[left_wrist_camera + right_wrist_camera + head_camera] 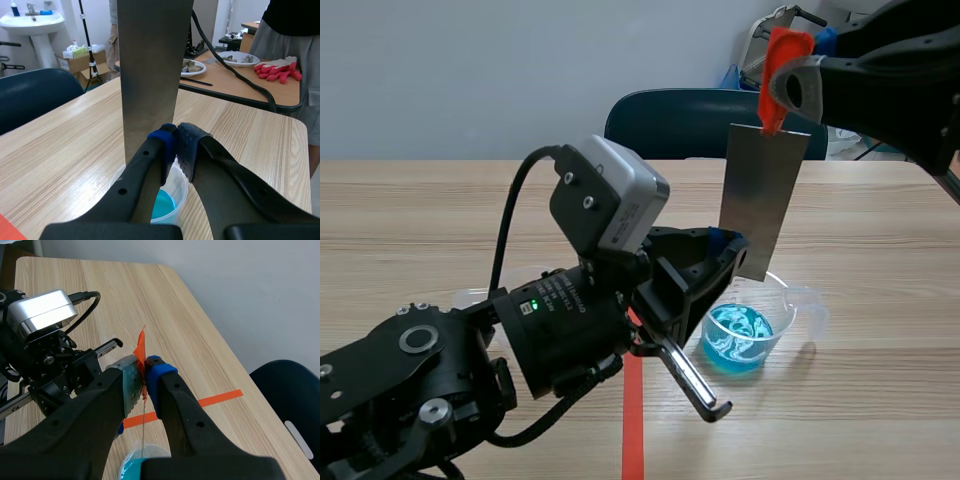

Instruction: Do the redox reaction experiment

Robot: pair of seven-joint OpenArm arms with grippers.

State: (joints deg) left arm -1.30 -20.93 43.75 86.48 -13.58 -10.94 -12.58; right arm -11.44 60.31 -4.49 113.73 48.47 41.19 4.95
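**Holding metal plate point(760, 195) over beaker point(745, 335)**

Clenches right claw point(145, 380) on orange tab point(782, 60) atop the upright plate, above blue liquid, nearer tabletop's point(880, 230) near edge. Keeps left claw point(176, 145) closed on nothing at plate's lower corner. Beyond far edge: dark blue chair point(690, 120), pale wall.

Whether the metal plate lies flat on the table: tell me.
No, the metal plate hangs upright from the right tool, above the cup.
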